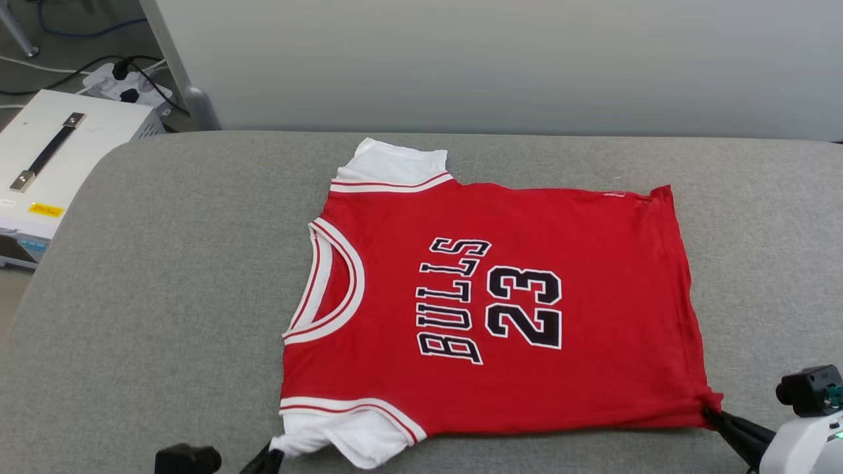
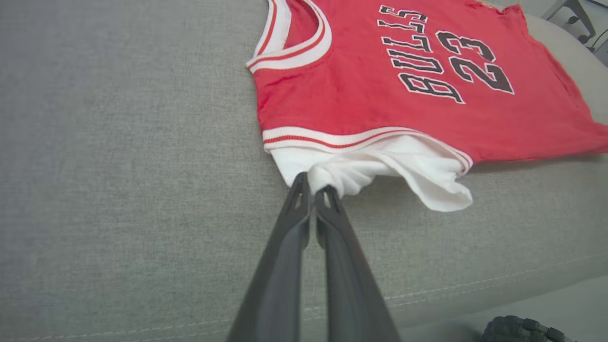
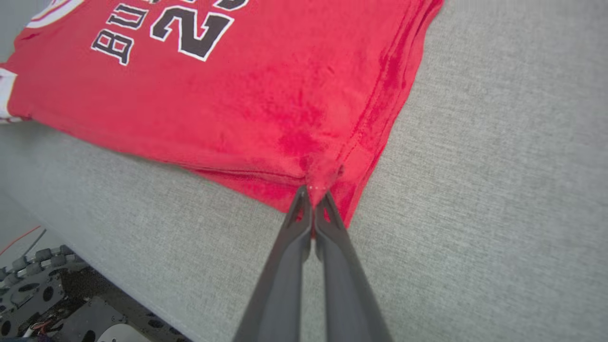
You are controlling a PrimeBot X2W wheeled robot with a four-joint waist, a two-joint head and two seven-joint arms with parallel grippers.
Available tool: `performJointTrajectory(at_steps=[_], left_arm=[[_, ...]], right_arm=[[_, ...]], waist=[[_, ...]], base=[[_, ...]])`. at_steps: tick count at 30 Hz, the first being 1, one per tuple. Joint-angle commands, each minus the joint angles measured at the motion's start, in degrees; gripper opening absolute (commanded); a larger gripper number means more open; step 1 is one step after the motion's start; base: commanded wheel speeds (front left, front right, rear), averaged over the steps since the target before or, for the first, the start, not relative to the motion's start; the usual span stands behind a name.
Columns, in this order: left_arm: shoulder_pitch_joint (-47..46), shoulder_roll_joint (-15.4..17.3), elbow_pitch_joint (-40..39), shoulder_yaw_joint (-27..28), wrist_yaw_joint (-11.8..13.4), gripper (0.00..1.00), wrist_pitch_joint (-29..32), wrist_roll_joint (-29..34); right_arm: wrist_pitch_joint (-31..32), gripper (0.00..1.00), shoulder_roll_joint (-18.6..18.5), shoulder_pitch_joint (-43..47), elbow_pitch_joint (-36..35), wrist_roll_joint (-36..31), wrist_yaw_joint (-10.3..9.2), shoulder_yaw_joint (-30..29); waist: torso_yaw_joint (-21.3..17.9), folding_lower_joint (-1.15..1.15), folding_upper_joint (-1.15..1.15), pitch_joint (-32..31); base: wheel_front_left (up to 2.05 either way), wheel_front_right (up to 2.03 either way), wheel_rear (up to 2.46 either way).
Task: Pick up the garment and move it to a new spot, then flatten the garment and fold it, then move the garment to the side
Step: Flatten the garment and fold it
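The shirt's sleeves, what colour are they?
White, edged with red-and-white stripes. The sleeve shows best in the left wrist view.

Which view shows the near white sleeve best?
Left wrist view: the near white sleeve sits mid-frame, bunched, pinched by the left tool. Head view has it small at the bottom edge; right wrist view catches a trim sliver.

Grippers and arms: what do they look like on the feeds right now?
The left gripper and right gripper each have two long, slim, dark grey fingers tapering to tips with small cut-outs. In the head view the right forearm is a white shell carrying a black camera block with green lights.
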Motion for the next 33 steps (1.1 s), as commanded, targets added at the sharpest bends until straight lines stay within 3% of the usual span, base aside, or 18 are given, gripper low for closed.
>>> performJointTrajectory(at_steps=[1,14,24,33], left_arm=[[-3.3,-0.1,0.6,0.3,-0.6,0.0,0.0,1.3],[-25.2,-1.9,8.9,1.9,-6.9,0.0,4.5,7.2],[-37.2,-5.2,19.8,1.3,-11.5,0.0,5.5,10.3],[-41.2,-9.7,33.7,-0.5,-15.7,0.0,4.0,10.9]], right_arm=[[0.2,0.0,0.7,-0.3,-0.7,-0.5,-0.04,-1.4],[3.3,0.0,4.6,-6.9,-3.8,-3.5,-0.04,-12.0],[6.0,0.0,6.5,-13.3,-2.0,-5.0,-0.04,-13.7],[5.8,0.0,8.4,-17.3,2.9,-6.0,-0.04,-11.8]], waist=[[-0.1,0.01,0.0,1.1],[-2.4,0.01,0.0,10.1],[-2.6,0.01,0.0,16.6],[-2.5,0.01,0.0,20.3]], base=[[0.0,0.0,0.0],[0.0,0.0,0.0],[0.0,0.0,0.0],[0.0,0.0,0.0]])
